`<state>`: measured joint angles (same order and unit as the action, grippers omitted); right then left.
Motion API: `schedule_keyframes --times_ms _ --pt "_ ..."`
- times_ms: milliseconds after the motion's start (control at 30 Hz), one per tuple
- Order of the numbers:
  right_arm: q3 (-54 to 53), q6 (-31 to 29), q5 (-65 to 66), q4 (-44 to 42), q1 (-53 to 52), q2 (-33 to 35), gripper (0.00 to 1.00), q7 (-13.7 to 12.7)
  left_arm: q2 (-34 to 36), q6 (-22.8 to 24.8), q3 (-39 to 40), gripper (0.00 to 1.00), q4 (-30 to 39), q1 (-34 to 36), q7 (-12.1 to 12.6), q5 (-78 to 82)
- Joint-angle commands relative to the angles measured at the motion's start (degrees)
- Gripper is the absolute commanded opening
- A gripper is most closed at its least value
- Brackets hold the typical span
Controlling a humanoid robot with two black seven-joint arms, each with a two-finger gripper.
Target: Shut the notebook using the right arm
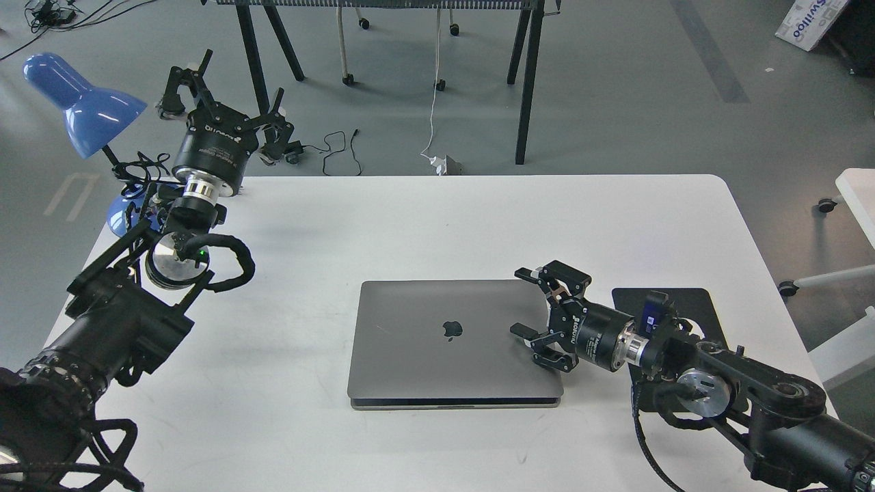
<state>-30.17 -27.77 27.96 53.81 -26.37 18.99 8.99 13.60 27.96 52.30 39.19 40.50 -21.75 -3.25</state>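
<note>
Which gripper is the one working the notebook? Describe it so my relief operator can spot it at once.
Start at the white table, then find the grey notebook lying lid-down near its middle. The right gripper sits at the notebook's right edge, fingers spread open over the lid. Unlike the left gripper, raised at the far left corner by the blue lamp, it is low and horizontal.

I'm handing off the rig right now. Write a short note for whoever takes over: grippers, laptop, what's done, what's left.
Right gripper: open, holding nothing, over the right edge of the laptop lid.
Left gripper: open, empty, raised at the table's far left corner by the blue lamp.
Laptop: lid down, logo up, mid-table; a thin dark gap shows along the front edge.
Done: lid lowered.
Left: confirm it is fully shut, then lift the right arm clear.
</note>
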Motion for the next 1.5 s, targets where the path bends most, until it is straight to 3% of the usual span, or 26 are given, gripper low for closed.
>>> schedule_keyframes --times_ms 0,533,800,967,1100,1467 --pt "0.03 0.00 0.34 -0.37 0.09 0.00 1.00 -0.03 0.02 -0.01 0.00 1.00 0.01 -0.07 0.04 0.00" --pt "-1.37 0.44 0.08 0.33 0.26 0.26 1.00 0.15 -0.07 -0.01 0.00 1.00 0.01 -0.07 -0.31 0.00" --pt "-22.80 -0.18 -0.89 2.62 0.44 0.53 1.00 0.77 -0.07 -0.01 0.00 1.00 0.01 -0.07 -0.31 0.00" --pt "-33.27 0.70 -6.67 2.01 -2.28 -0.71 1.00 -1.34 -0.07 -0.01 0.08 1.00 0.01 -0.07 -0.40 -0.09" --pt "-37.14 2.36 -18.18 0.25 -5.62 0.17 1.00 -6.69 0.02 -0.01 0.08 1.00 0.10 -0.16 -0.40 -0.09" --pt "-39.17 2.46 -26.90 -12.93 -12.39 2.02 1.00 -8.20 0.02 -0.01 0.17 1.00 0.10 -0.16 -0.31 -0.18"
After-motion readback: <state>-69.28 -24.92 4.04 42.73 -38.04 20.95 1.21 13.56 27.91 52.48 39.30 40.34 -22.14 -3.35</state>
